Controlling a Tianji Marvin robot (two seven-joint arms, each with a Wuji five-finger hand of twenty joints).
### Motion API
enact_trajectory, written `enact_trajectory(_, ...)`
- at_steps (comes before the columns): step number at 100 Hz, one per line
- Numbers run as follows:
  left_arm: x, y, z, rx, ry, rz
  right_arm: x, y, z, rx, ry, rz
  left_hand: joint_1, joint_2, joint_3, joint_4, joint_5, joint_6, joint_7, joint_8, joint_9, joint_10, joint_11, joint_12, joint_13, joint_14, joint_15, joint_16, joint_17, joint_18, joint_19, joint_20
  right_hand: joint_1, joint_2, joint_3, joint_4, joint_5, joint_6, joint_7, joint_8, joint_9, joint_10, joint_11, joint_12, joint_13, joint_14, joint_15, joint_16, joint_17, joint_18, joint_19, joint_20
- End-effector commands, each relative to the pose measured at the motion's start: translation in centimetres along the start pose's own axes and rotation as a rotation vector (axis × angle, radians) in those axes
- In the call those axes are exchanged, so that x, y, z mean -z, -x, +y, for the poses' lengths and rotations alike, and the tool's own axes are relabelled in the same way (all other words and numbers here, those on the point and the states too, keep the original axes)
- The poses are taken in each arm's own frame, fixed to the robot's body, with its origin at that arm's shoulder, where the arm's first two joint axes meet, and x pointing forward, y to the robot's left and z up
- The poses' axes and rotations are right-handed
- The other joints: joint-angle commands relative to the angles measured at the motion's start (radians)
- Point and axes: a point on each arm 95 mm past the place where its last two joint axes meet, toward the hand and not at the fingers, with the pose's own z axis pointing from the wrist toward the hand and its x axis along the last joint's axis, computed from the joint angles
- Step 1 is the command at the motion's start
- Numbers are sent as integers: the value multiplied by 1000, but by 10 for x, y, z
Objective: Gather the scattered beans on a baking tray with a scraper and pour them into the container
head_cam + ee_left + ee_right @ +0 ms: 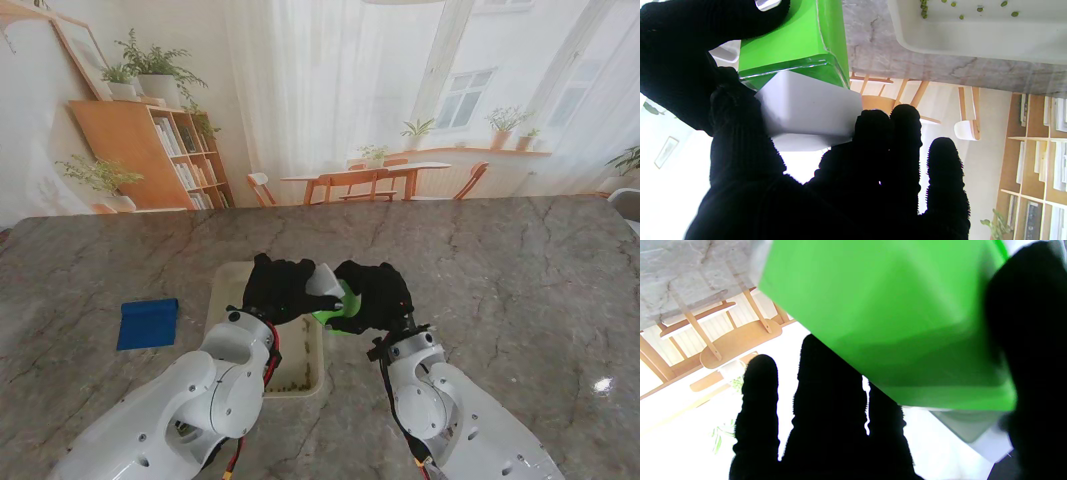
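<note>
A cream baking tray (230,282) lies in the middle of the table, partly under my left arm. Green beans (291,383) sit along its near edge, and more beans (942,4) show in the left wrist view on the tray (973,40). My right hand (378,294) is shut on a green container (335,308), held above the tray's right side; its fingers (826,406) wrap the container (890,316). My left hand (278,285) is shut on a white box-shaped piece (806,110), which touches the green container (796,36). A blue scraper (148,322) lies flat to the left of the tray.
The grey marbled table top (500,270) stretches wide to the right and far side. Behind its far edge stands a printed backdrop of a room with shelves, chairs and windows.
</note>
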Motion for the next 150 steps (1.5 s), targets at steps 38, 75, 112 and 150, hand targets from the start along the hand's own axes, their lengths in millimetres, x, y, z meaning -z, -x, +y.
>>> enact_trajectory(38,1,-15,2,95,17,-99,-4,-9,3,2,15,30,355,176,185,56,263,-123,862,69,47,-108,-18,3,57,71,69,16,-13,72,64,62,167,167,384,85,57,-303,207,56,67,-121,151,21,-14,-62,19,-9,-5,4,30,-22)
enact_trajectory(75,2,-12,-4,103,-24,-125,-4,-9,3,3,9,32,349,186,181,58,246,-138,840,58,23,-116,-43,-16,38,66,53,-5,-20,65,62,53,166,169,383,86,55,-309,208,56,65,-124,154,18,-15,-65,20,-12,-5,3,33,-27)
enact_trajectory(112,5,-5,-10,172,-55,-154,-5,-9,3,10,7,38,323,202,182,66,202,-171,768,18,-31,-140,-126,-50,5,41,-24,-50,-30,44,34,26,168,181,373,87,50,-313,205,53,59,-128,150,16,-20,-68,16,-14,-6,-1,33,-30)
enact_trajectory(150,5,3,-14,291,-74,-180,-5,-8,4,14,13,42,308,208,182,70,182,-177,734,-4,-57,-146,-154,-64,-13,31,-48,-64,-38,29,22,16,171,187,364,93,46,-317,209,48,57,-132,148,14,-20,-71,10,-17,-7,-6,32,-32)
